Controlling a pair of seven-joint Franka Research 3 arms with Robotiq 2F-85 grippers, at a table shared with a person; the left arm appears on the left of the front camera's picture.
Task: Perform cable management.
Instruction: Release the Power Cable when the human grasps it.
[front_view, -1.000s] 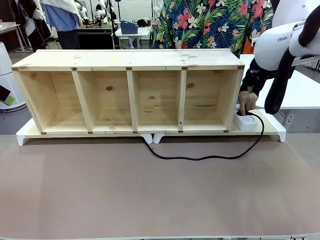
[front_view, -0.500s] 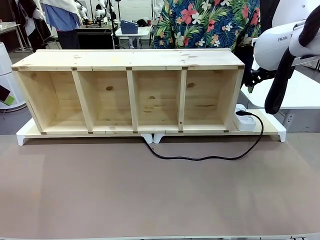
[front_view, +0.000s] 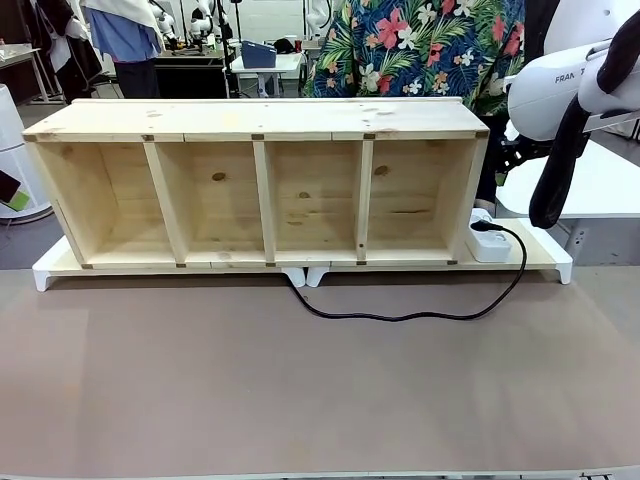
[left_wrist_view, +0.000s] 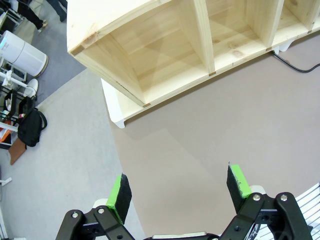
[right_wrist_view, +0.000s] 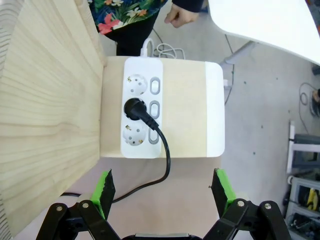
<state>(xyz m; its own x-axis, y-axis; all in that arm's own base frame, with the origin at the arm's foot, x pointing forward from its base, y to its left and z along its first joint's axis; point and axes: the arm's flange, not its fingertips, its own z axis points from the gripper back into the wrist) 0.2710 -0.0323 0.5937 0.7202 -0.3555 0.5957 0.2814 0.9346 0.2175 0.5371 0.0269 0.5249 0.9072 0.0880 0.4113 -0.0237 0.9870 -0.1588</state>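
Hand (right_wrist_view: 181, 15) gone from plugged cable (right_wrist_view: 150, 131); both claws (left_wrist_view: 180, 187) (right_wrist_view: 162, 192) spread, empty.

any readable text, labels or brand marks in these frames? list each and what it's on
"FRA" – cut off at the picture's edge, on the white casing of the right arm, front view.
Power strip: no print can be read on it; the plug of the cable sits in its middle socket.
Wooden shelf: no print to see.
Background items in the left wrist view: too small to read.
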